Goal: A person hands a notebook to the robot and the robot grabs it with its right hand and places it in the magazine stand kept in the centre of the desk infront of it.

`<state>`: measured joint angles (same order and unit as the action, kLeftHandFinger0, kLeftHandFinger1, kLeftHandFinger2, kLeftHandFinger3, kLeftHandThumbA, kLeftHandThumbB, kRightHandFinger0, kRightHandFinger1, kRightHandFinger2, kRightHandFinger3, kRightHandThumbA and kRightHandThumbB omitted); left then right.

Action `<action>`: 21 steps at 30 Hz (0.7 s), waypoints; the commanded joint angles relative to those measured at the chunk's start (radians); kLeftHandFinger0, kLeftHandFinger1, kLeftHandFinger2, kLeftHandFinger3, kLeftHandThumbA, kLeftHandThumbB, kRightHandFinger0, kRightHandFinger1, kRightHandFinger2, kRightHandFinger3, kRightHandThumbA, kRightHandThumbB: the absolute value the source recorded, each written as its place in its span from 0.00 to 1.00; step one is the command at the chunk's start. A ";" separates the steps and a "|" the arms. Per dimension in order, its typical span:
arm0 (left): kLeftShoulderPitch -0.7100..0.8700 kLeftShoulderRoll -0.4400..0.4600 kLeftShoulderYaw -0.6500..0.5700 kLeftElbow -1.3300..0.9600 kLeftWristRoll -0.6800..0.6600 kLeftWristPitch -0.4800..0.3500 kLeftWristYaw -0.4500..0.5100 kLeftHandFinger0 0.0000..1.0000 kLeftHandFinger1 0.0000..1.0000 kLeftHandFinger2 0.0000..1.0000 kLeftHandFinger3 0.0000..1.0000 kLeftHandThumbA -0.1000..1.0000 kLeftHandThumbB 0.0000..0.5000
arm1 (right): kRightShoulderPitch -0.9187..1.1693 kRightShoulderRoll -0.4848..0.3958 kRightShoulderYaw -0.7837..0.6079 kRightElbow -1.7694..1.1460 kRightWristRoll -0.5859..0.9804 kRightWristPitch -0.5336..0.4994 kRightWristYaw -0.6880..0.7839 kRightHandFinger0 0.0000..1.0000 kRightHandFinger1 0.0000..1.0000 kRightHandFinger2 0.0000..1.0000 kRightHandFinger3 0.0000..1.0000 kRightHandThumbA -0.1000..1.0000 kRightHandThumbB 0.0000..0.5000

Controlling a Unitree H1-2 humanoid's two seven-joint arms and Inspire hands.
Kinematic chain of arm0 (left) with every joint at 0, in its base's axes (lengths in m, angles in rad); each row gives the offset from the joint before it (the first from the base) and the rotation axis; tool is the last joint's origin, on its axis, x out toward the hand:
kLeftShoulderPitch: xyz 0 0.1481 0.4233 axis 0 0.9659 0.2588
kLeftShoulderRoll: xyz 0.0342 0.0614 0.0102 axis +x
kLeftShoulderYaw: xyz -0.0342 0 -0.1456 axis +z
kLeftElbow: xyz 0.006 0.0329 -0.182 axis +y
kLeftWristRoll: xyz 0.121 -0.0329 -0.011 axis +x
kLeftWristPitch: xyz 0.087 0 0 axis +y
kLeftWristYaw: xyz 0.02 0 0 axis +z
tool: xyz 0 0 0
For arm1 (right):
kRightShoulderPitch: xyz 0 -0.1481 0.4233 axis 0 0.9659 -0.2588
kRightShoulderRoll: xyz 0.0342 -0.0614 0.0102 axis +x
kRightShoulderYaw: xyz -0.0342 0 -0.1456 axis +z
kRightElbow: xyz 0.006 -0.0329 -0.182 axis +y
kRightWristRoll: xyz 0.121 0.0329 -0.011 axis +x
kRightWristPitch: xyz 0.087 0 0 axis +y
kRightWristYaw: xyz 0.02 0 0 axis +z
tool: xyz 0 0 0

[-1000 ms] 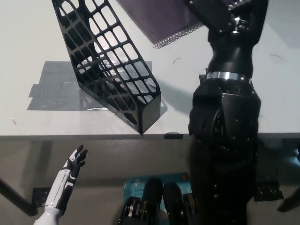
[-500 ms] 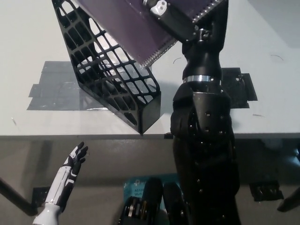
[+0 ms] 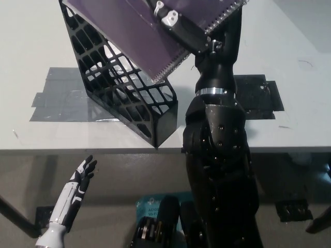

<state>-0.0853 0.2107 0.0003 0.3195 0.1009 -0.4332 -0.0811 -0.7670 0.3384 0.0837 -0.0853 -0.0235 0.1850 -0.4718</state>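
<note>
The right hand (image 3: 178, 26), clamped on the notebook (image 3: 132, 33), holds it tilted directly above the stand (image 3: 121, 88), spiral edge lowest. The left hand (image 3: 83, 173), fingers apart, rests below the stand, off the table (image 3: 31, 51).

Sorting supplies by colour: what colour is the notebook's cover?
Dark purple, with a metal spiral edge; the notebook shows in the head view.

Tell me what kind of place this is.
Probably a lab or test workspace set up like an office desk: a plain white desk with grey tape patches marking positions, a black mesh magazine stand, and a purple spiral notebook.
</note>
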 commanded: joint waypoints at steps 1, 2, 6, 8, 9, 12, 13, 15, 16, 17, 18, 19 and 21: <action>-0.014 0.014 -0.006 -0.009 0.001 -0.037 0.003 1.00 1.00 1.00 1.00 1.00 1.00 | -0.047 0.042 0.000 -0.022 0.011 -0.106 -0.004 0.00 0.00 0.00 0.00 0.82 0.00; -0.014 0.014 -0.006 -0.009 0.000 -0.037 0.003 1.00 1.00 1.00 1.00 1.00 1.00 | -0.048 0.042 -0.001 -0.024 0.014 -0.106 -0.006 0.00 0.00 0.00 0.00 0.82 0.00; -0.010 0.012 -0.006 -0.021 0.015 -0.031 0.005 1.00 1.00 1.00 1.00 1.00 1.00 | -0.051 0.042 -0.011 -0.052 0.035 -0.094 -0.009 0.00 0.00 0.00 0.00 0.81 0.00; -0.012 0.011 -0.006 -0.014 0.010 -0.035 0.006 1.00 1.00 1.00 1.00 1.00 1.00 | -0.055 0.042 -0.023 -0.062 0.034 -0.095 -0.006 0.00 0.00 0.00 0.00 0.81 0.00; -0.013 0.012 -0.005 -0.011 0.008 -0.036 0.006 1.00 1.00 1.00 1.00 1.00 1.00 | -0.059 0.042 -0.030 -0.067 0.037 -0.097 -0.005 0.00 0.00 0.00 0.00 0.80 0.00; -0.016 0.013 -0.005 -0.008 0.005 -0.037 0.008 1.00 1.00 1.00 1.00 1.00 1.00 | -0.066 0.041 -0.044 -0.080 0.031 -0.098 0.002 0.00 0.00 0.00 0.00 0.81 0.00; -0.015 0.013 -0.005 -0.010 0.007 -0.037 0.008 1.00 1.00 1.00 1.00 1.00 1.00 | -0.067 0.041 -0.048 -0.085 0.027 -0.096 0.004 0.00 0.00 0.00 0.00 0.82 0.00; -0.013 0.013 -0.005 -0.014 0.013 -0.037 0.008 1.00 1.00 1.00 1.00 1.00 1.00 | -0.070 0.041 -0.056 -0.096 0.027 -0.090 0.000 0.00 0.00 0.00 0.00 0.82 0.00; -0.013 0.013 -0.004 -0.016 0.015 -0.037 0.008 1.00 1.00 1.00 1.00 1.00 1.00 | -0.072 0.042 -0.062 -0.102 0.024 -0.085 -0.006 0.00 0.00 0.00 0.00 0.82 0.00; -0.012 0.013 -0.005 -0.017 0.017 -0.037 0.009 1.00 1.00 1.00 1.00 1.00 1.00 | -0.074 0.042 -0.065 -0.105 0.021 -0.080 -0.012 0.00 0.00 0.00 0.00 0.82 0.00; -0.012 0.013 -0.005 -0.019 0.018 -0.034 0.009 1.00 1.00 1.00 1.00 1.00 1.00 | -0.075 0.042 -0.067 -0.108 0.029 -0.079 -0.019 0.00 0.00 0.00 0.00 0.79 0.00; -0.010 0.012 -0.005 -0.022 0.018 -0.031 0.008 1.00 1.00 1.00 1.00 1.00 1.00 | -0.075 0.042 -0.069 -0.114 0.033 -0.075 -0.019 0.00 0.00 0.00 0.00 0.79 0.00; -0.008 0.010 -0.006 -0.023 0.021 -0.031 0.009 1.00 1.00 1.00 1.00 1.00 1.00 | -0.073 0.042 -0.071 -0.123 0.038 -0.070 -0.015 0.00 0.00 0.00 0.00 0.79 0.00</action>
<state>-0.0859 0.2105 0.0000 0.3208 0.1052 -0.4332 -0.0808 -0.7643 0.3381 0.0182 -0.1344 -0.0051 0.1825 -0.4785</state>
